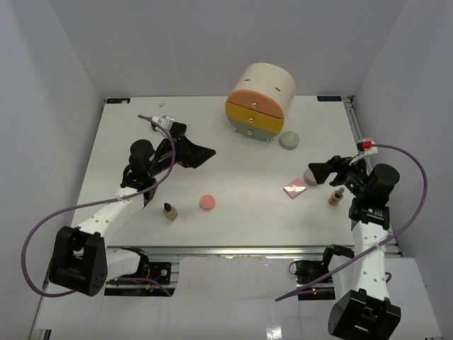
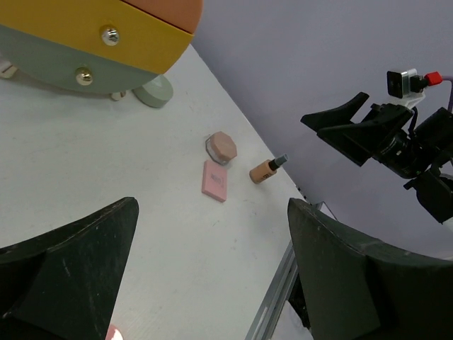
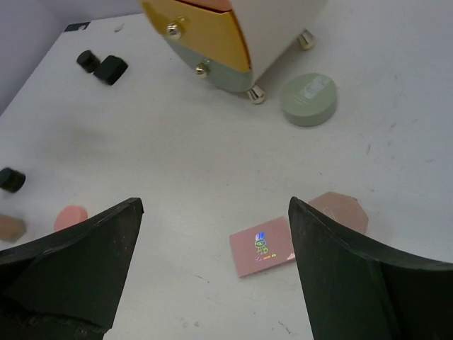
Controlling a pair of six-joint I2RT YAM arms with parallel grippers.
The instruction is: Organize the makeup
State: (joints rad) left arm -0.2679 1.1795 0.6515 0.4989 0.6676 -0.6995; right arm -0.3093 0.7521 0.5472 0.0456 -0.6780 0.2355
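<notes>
Makeup lies scattered over the bench (image 1: 248,177), and none of it is held. Your left pincer (image 2: 212,205) hangs spread apart above the left-middle of the bench. Your right pincer (image 3: 216,205) is spread just as wide over the right side.

From the top camera, the right pincer covers part of the tan compact (image 3: 340,211). Your right wrist view shows it as octagonal, with one side cut off by a finger (image 3: 368,283), just beside the pink square palette (image 1: 295,188). Your left wrist view shows that compact whole.

The pink round compact (image 1: 207,202) is plain from above, near the bench's middle. It is partly behind a finger in the right wrist view and clipped by the bottom edge in the left wrist view. You can make out the small black jars (image 3: 111,69) at the far left only through the right wrist camera.

One brown bottle (image 1: 170,212) sits by the left arm, its cap end toward the far left. The second brown bottle (image 1: 335,198) sits by the right arm, its cap end toward the far right. Whether either stands or lies cannot be told.

The palette sits cornerwise, with one corner toward the near edge. Only the right wrist view shows the printed figure on its face. The grey-green compact (image 1: 289,140) lies flat just right of the cream drawer box (image 1: 260,99).
</notes>
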